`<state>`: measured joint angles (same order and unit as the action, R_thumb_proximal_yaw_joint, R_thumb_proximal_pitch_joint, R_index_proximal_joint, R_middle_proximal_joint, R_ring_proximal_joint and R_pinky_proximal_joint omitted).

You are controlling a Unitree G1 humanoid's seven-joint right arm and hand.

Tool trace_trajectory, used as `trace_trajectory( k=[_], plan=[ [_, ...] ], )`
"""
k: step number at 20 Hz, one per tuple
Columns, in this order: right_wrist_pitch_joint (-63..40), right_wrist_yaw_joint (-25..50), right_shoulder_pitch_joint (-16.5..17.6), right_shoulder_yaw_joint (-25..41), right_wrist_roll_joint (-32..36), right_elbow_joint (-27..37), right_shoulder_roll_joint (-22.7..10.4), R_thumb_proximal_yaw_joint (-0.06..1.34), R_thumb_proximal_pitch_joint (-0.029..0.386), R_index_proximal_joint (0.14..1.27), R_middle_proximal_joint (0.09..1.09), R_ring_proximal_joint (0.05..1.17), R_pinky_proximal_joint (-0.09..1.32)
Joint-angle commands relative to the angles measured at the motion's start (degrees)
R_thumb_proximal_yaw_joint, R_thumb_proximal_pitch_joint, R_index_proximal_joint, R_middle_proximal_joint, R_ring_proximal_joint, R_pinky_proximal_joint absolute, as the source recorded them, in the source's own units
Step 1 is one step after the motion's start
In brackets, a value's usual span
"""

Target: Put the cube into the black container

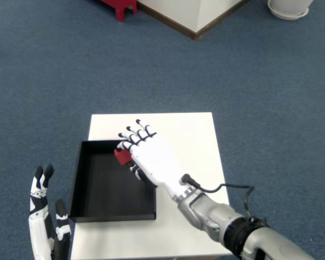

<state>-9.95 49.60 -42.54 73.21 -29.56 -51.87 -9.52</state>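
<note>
My right hand (151, 157) reaches over the far right part of the black container (92, 187), fingers curled on the red cube (122, 155). Only a corner of the cube peeks out beneath the fingertips, above the container's back right area. The container is a shallow black tray resting on the left half of the white table (192, 141). My left hand (43, 227) hangs at the lower left, off the table, fingers pointing up.
Blue carpet surrounds the small table. A red object (119, 6) and a white cabinet corner (197, 16) stand at the far top. A white round base (290, 6) is at the top right.
</note>
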Motion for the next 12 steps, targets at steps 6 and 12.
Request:
trace_trajectory(
  k=[6,12],
  plan=[
    [1.4,1.0,-4.8,4.1,5.9,-0.2,0.1,1.28,0.181,1.07,0.36,0.3,0.12],
    [1.0,-0.2,-5.2,7.3,9.5,-2.9,0.2,0.75,0.123,0.46,0.29,0.29,0.11]
  ],
)
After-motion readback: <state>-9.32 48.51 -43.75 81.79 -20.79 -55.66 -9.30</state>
